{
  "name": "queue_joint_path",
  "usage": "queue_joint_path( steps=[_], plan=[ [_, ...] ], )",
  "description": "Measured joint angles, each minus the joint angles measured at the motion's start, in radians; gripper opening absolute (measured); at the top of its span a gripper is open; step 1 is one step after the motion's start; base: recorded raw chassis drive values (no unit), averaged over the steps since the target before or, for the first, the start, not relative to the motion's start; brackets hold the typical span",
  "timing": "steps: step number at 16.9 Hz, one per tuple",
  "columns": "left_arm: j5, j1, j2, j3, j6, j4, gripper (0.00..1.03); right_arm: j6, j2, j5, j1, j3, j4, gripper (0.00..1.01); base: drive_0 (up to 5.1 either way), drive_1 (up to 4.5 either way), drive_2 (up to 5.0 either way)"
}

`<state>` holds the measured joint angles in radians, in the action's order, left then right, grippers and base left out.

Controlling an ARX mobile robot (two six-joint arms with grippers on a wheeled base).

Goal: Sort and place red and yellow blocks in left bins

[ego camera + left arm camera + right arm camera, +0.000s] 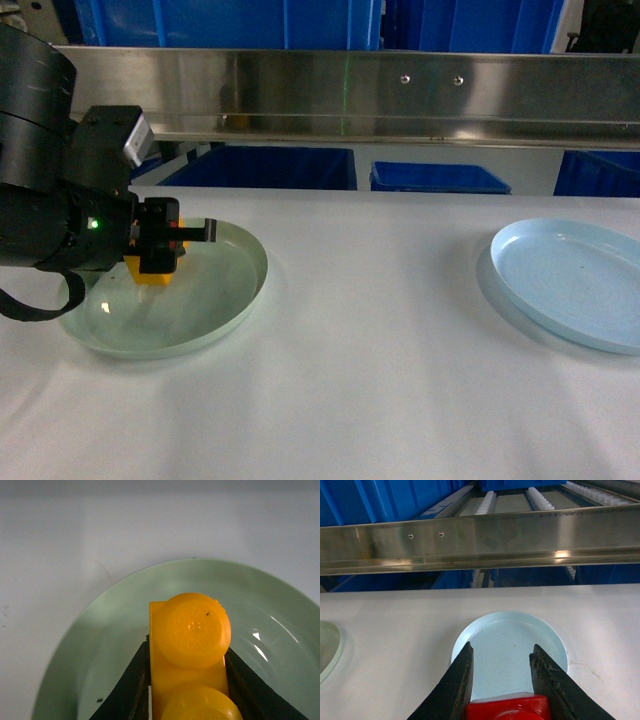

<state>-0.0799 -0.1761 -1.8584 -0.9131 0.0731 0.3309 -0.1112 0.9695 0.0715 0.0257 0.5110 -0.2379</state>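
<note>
- Left gripper (187,680): jaws closed against both sides of the yellow block (192,650), which sits over the green plate (100,630) at the left of the white table (380,330).
- Right gripper (502,672): not seen in the head view; its jaws are narrowly parted with the red block (507,707) clamped between them, above the blue plate (512,640).
- Beyond the table, a steel rail (400,95).
- Farthest, blue bins (265,167) below and behind the rail.
</note>
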Motion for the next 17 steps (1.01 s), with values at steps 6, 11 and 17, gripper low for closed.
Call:
queue_joint_path(
  steps=[6,11,17],
  plan=[
    [0.126,0.216,0.463,0.247,-0.131,0.129,0.29,0.0,0.0,0.0,0.0,0.0,0.0,0.28,0.0,0.0,0.0],
    [0.133,0.149,0.642,0.306,-0.127,-0.043,0.29,0.0,0.0,0.0,0.0,0.0,0.0,0.28,0.0,0.0,0.0],
    [0.132,0.165,0.777,0.323,-0.102,-0.166,0.29,0.0,0.0,0.0,0.0,0.0,0.0,0.28,0.0,0.0,0.0]
  ],
)
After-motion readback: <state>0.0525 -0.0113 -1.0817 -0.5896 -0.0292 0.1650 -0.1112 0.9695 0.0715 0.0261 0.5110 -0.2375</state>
